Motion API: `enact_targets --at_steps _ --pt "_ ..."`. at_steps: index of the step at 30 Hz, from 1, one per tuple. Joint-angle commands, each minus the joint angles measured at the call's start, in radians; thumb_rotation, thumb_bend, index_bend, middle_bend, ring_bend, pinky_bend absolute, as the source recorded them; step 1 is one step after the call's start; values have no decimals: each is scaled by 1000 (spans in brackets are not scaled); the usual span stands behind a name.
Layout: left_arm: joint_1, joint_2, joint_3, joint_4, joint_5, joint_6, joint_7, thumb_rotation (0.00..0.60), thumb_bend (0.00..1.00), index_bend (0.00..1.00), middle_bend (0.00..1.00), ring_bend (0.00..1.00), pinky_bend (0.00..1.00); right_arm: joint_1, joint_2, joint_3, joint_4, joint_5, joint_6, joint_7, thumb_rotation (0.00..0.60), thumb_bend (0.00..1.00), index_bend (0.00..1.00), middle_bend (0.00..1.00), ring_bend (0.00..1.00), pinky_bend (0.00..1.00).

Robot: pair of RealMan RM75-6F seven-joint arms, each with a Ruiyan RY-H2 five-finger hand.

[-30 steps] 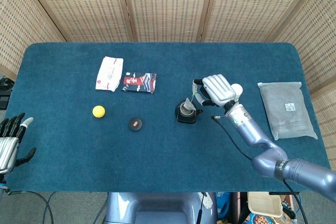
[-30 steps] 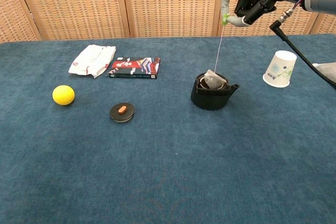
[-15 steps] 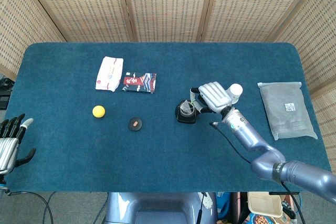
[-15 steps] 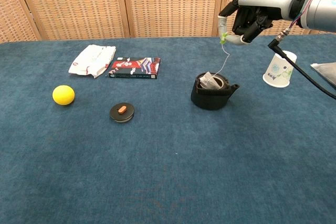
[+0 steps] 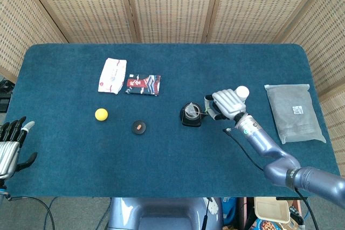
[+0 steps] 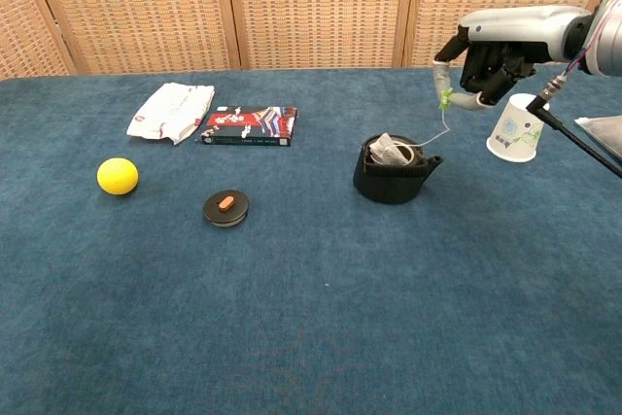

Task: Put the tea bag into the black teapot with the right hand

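Bag sits in pot; string not yet released.
My right hand (image 6: 483, 63) pinches the tea bag (image 6: 392, 152) tag beside the black teapot (image 6: 391, 173); I'd lower, then let go near the rim.

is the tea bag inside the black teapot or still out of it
Inside. The tea bag rests in the open mouth of the black teapot; its string runs slack to the right hand, which pinches the tag.
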Motion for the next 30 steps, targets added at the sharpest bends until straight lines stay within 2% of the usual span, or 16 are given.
enact_targets --at_steps 1,6,13,16,23,26,30 --pt "0 1 1 -4 4 1 1 600 339 100 20 4 0 -3 13 -18 0 17 -34 -6 600 645 593 970 941 955" --pt "1 6 2 -10 9 6 2 600 339 100 20 4 0 -4 21 -32 1 22 -60 -12 600 645 515 957 941 955" --pt "2 8 5 -14 11 5 1 600 339 100 20 6 0 2 35 -45 -2 24 -101 -11 600 645 273 919 941 955" --pt "1 9 5 -15 12 3 0 600 338 100 20 6 0 3 39 -47 0 21 -114 -1 600 646 201 915 941 955" --pt "-1 14 2 -18 9 2 4 600 339 100 20 6 0 10 65 -39 -25 -24 -134 46 600 649 176 921 941 955" --pt "-4 17 0 -23 9 1 10 600 339 100 20 6 0 22 83 -32 -55 -45 -158 73 600 715 176 950 941 955" --pt "-6 19 -1 -27 11 0 16 600 338 100 20 6 0 43 104 -26 -80 -52 -202 95 600 898 176 990 956 959"
